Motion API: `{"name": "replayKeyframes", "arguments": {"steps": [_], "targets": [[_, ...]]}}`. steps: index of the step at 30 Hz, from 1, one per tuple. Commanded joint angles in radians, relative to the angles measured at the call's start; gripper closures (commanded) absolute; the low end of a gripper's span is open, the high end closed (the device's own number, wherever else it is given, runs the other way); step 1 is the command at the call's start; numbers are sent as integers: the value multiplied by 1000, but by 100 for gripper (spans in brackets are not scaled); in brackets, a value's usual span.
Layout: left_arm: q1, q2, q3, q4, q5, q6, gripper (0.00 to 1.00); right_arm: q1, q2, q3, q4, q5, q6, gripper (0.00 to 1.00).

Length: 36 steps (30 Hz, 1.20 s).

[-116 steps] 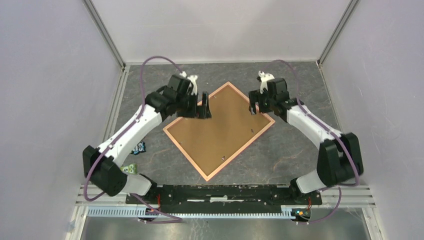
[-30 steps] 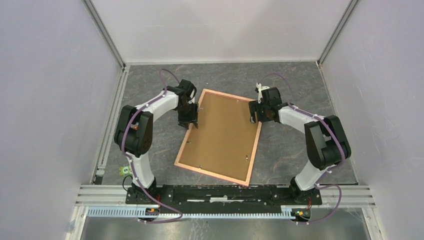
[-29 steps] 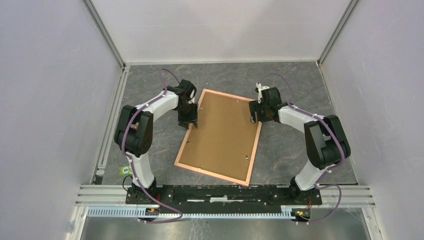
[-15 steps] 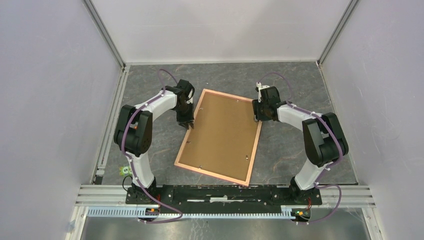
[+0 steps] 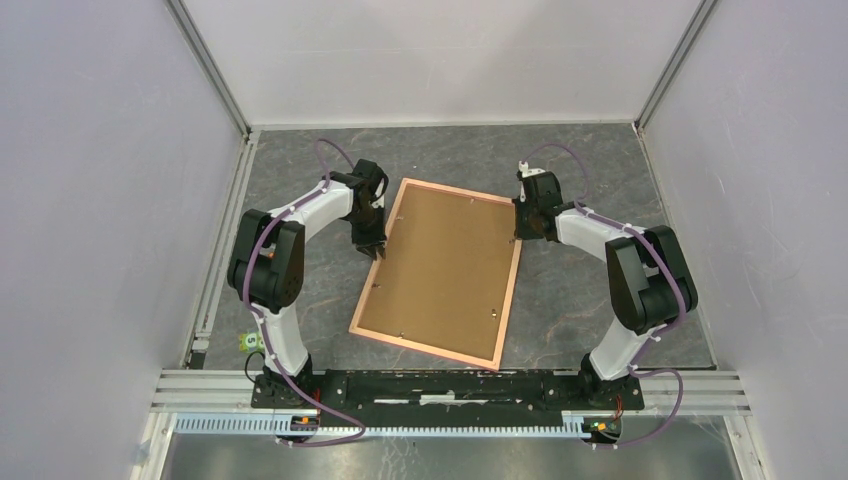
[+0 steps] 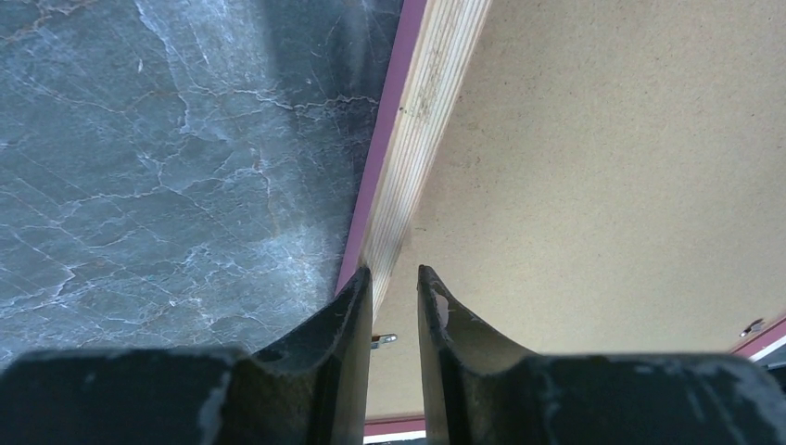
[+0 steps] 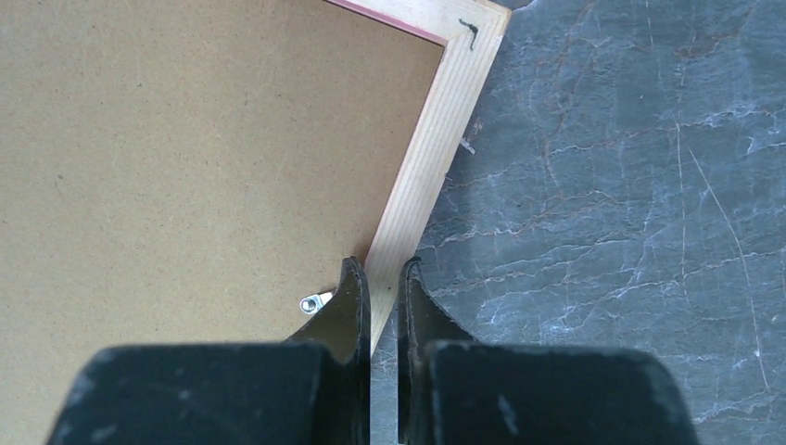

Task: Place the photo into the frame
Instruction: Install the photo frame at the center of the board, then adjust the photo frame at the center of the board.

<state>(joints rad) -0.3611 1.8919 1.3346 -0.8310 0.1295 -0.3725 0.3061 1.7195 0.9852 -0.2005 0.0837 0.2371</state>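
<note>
With the frame (image 7: 432,139) lying back-up on the table (image 5: 450,150), brown backing board (image 5: 440,270) showing and the photo not in view, this looks like prep for opening the back. Left gripper (image 6: 391,271) seems clamped on the left rail. Right gripper (image 7: 379,261) has its fingers together at the right rail. Next move calls for turning the clips (image 7: 313,302) and lifting the board.

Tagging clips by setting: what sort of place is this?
Likely a lab robot cell: plain white panels wall in a dark stone-patterned tabletop; left arm and right arm are bolted at an aluminium rail.

Nothing legible anywhere — no words, brand marks, numbers or signs can be read.
</note>
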Motion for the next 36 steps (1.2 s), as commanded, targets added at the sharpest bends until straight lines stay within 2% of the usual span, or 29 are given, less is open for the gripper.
{"name": "replayKeyframes", "arguments": {"steps": [1, 3, 4, 6, 7, 14, 16, 19, 22, 31, 36], "targets": [[-1, 33, -31, 36, 27, 9, 69, 19, 3, 18, 26, -162, -75, 100], [1, 30, -59, 46, 72, 1, 69, 19, 22, 60, -11, -173, -73, 99], [3, 24, -80, 53, 84, -6, 69, 18, 25, 72, -20, -170, -67, 93], [2, 0, -118, 67, 83, -19, 69, 19, 19, 83, -36, -149, -53, 71], [3, -12, -134, 72, 83, -24, 69, 19, 13, 84, -40, -139, -48, 67], [2, -24, -133, 73, 65, -28, 69, 28, 6, 66, -80, -90, -42, 50], [3, -20, -134, 72, 65, -28, 69, 30, 9, 62, -89, -59, -48, 49], [2, -17, -133, 73, 65, -28, 69, 44, 14, 59, -104, -43, -60, 51], [3, -19, -132, 74, 60, -28, 70, 58, 21, 52, -106, -40, -71, 60], [3, -20, -132, 74, 59, -28, 71, 61, 47, 89, -128, -60, -90, 100], [2, -27, -145, 74, 79, -25, 71, 60, 64, 135, -144, -109, -121, 100]]}}
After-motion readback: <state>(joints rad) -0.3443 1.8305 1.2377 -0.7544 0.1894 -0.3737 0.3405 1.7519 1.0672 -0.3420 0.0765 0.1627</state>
